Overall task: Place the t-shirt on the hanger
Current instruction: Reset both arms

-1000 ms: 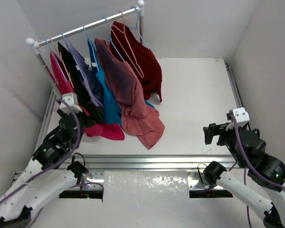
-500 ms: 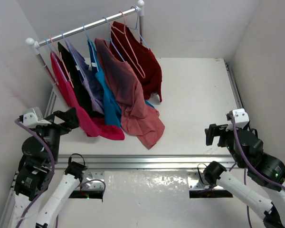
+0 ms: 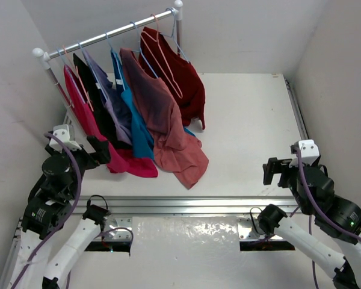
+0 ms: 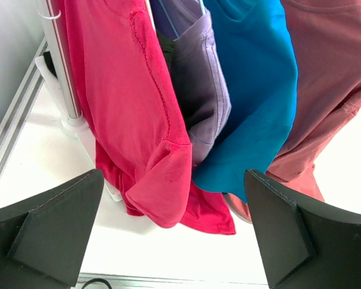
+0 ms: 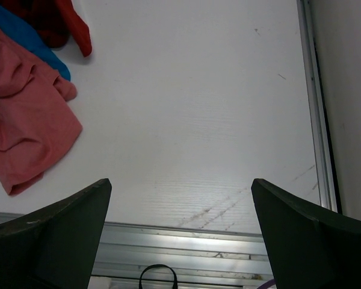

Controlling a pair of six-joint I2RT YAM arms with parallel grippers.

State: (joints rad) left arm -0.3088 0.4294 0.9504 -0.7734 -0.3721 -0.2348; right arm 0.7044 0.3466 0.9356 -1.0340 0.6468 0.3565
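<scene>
Our left pincer [image 3: 100,150] hangs with its fingers spread wide and nothing between them. In its wrist view it faces the lower edges of the hanging clothes, nearest the bright pink shirt [image 4: 126,114]. Our right pincer [image 3: 271,171] is likewise spread and empty, well apart from everything, over bare table [image 3: 246,114].

The t-shirt [image 3: 163,117] hangs on the rail [image 3: 108,35] between the blue shirt [image 3: 137,129] and the dark red shirt [image 3: 177,75]. The pale blue hanger [image 3: 147,62] shows as a thin wire at its top, hooked on the rail. So we judge the main work done: the shirt is on the hanger and the hanger is on the rail. We cannot tell whether both shoulders sit squarely on the wire, because the neck area is in shadow and crowded. The bottom of the shirt trails down and lies bunched on the table.

The rail is packed with a black shirt [image 3: 91,90] and a greyish purple shirt [image 3: 106,90], besides those already named. Any straightening would mean reaching in among close neighbours, and the rack post [image 4: 63,60] stands just beside our left pincer. At most, we think, a tidy-up remains.
</scene>
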